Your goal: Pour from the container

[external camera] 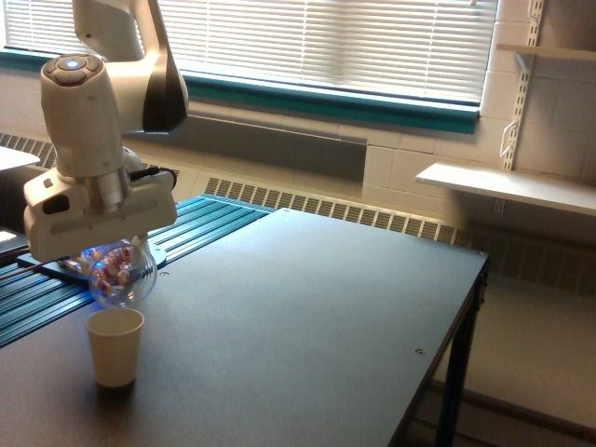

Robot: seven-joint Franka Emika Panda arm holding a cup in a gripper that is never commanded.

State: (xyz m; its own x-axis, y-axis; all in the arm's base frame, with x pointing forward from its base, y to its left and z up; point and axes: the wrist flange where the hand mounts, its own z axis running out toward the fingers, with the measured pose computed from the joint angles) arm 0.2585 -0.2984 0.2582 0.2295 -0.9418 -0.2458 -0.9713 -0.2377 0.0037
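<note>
The container [121, 273], a clear rounded jar with pinkish-brown and white pieces inside, hangs from my gripper [112, 253] at the exterior view's left. The gripper is shut on it, and its fingers are mostly hidden behind the white hand body [98, 214]. The jar sits just above the mouth of a cream paper cup [115, 346] and a little to the right of it. The cup stands upright on the dark table [307, 317]. What the cup holds cannot be seen.
A teal ribbed platform [200, 223] carries the arm's base behind the cup. The table's right edge [456, 326] drops to the floor. Window blinds, a wall heater and white shelves [507, 186] line the back.
</note>
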